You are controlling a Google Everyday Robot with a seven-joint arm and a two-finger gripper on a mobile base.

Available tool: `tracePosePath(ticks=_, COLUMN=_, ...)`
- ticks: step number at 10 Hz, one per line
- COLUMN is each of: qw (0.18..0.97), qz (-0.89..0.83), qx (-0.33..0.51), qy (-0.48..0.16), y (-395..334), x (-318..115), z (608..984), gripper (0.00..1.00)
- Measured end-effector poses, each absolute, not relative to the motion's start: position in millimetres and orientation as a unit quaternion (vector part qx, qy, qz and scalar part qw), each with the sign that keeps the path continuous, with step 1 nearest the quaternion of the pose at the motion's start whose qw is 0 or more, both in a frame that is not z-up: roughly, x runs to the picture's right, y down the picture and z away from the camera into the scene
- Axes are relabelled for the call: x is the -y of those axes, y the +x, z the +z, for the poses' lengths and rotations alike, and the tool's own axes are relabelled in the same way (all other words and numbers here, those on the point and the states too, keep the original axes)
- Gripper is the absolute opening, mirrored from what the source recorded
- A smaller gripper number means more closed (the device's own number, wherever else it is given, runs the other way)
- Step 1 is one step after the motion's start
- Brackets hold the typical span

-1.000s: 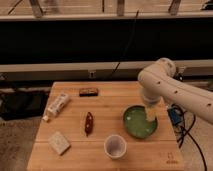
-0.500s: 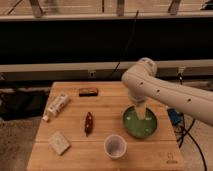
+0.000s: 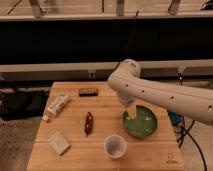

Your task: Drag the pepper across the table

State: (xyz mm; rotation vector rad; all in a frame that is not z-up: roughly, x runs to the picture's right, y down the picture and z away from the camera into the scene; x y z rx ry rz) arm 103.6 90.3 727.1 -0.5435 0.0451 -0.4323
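Note:
The pepper, a slim dark red-brown chili, lies lengthwise near the middle of the light wooden table. My gripper hangs from the white arm that reaches in from the right. It stands open and empty over the left edge of a green plate. The gripper is to the right of the pepper and well apart from it.
A white cup stands in front of the plate. A white tube lies at the left, a dark rectangular block at the back, and a pale square pad at the front left. Cables hang off the table's right side.
The arm has swung left, carrying the gripper from above the plate's middle to its left edge, closer to the pepper. Nothing on the table has moved.

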Motion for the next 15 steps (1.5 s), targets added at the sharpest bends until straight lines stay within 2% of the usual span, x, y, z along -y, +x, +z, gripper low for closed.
tracePosePath(ticks=9, qw=0.907, qz=-0.329, qx=-0.007, qy=-0.262, y=56, x=-100, z=746, gripper=0.80)
tracePosePath(ticks=15, qw=0.877, qz=-0.402, qx=0.015, qy=-0.262, y=24, x=-123, z=776, gripper=0.80)
